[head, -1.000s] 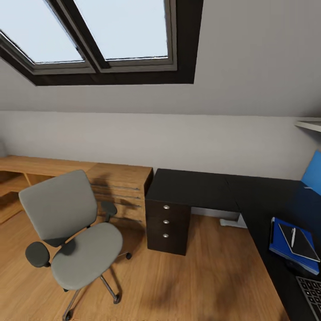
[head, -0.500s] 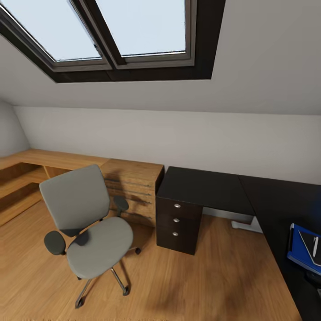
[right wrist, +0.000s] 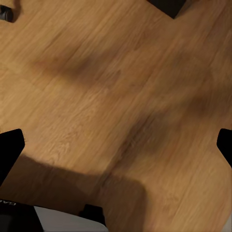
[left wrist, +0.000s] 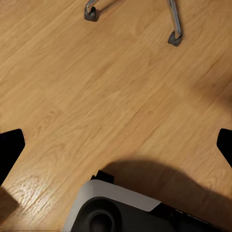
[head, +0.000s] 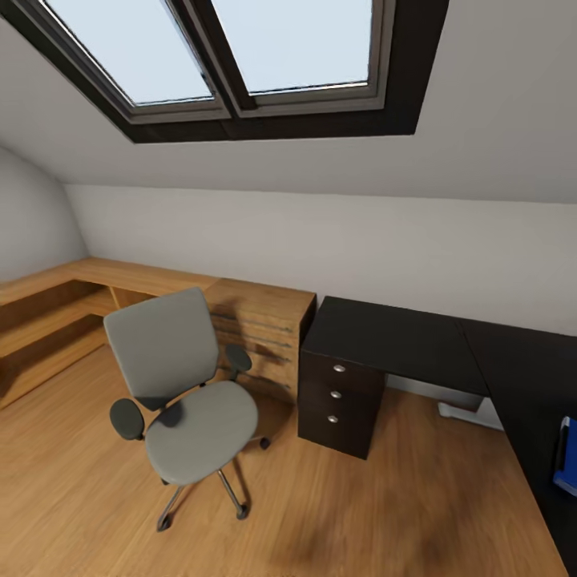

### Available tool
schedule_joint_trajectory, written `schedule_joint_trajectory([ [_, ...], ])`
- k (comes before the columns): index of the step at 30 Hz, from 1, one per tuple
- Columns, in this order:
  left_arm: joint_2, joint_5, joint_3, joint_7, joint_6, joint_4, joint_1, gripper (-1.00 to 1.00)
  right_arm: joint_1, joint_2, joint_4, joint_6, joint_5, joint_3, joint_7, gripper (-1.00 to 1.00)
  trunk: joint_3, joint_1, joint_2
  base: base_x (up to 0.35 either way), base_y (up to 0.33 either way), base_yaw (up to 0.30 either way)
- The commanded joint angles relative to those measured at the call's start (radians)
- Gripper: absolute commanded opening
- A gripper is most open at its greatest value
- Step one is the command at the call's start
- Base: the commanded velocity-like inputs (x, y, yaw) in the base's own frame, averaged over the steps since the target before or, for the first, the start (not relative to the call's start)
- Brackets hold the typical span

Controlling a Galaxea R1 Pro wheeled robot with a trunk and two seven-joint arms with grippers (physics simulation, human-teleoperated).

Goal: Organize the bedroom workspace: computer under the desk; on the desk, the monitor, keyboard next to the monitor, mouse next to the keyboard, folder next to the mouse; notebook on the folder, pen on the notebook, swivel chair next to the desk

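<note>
Grey padded swivel chair (head: 180, 385) is standing on the wooden floor (head: 361, 513) at the lower left centre of the head view, facing forward with its seat bare. Just behind it, a light-wood dresser (head: 256, 332) is running along the white wall. To its right, the black-topped desk (head: 401, 340) is stretching toward the right edge, with a dark drawer unit (head: 340, 401) under its near end. A sliver of the blue folder (head: 566, 461) is showing on the desktop at the far right edge. A skylight (head: 232, 56) is filling the upper left.

In the left wrist view, the left gripper (left wrist: 116, 142) is hanging over bare floorboards, its two dark fingertips (left wrist: 9, 147) sitting at opposite edges of the frame, spread wide and holding nothing. Two chrome chair legs with casters (left wrist: 175, 37) are showing at the top.

In the right wrist view, the right gripper (right wrist: 116, 145) is likewise spread wide and empty above shadowed floor, with a dark corner, probably of the drawer unit, at the top.

Judging by this, the chair step is in hand: the chair is standing well apart from the desk's open side. The next move calls for driving closer, taking hold of the backrest or an armrest, and rolling the chair toward the desk.
</note>
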Motion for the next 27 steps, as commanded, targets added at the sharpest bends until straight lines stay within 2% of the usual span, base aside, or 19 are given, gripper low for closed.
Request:
schedule_joint_trajectory([
  [1, -0.001, 0.01, 0.002, -0.008, -0.001, 0.001, -0.001, 1.0, -0.001, 0.001, 0.002, -0.006, -0.01, 0.009, -0.001, 1.0, -0.003, 0.0, -0.001, 0.0, 0.0, 0.197],
  [8, -0.005, 0.011, 0.003, -0.003, 0.005, 0.015, -0.001, 1.0, -0.001, -0.004, 0.002, -0.007, -0.012, 0.008, -0.001, 1.0, -0.011, 0.0, -0.001, 0.0, 0.0, 0.196],
  [18, -0.005, 0.011, 0.002, -0.002, 0.007, 0.113, -0.001, 1.0, -0.001, -0.008, 0.001, -0.006, -0.014, 0.007, -0.001, 1.0, -0.023, 0.0, -0.001, 0.0, 0.0, 0.183],
  [27, -0.005, 0.011, 0.002, -0.002, 0.007, 0.126, -0.001, 1.0, -0.001, -0.008, 0.001, -0.006, -0.01, 0.008, -0.001, 1.0, -0.034, 0.0, -0.001, 0.0, 0.0, 0.18],
])
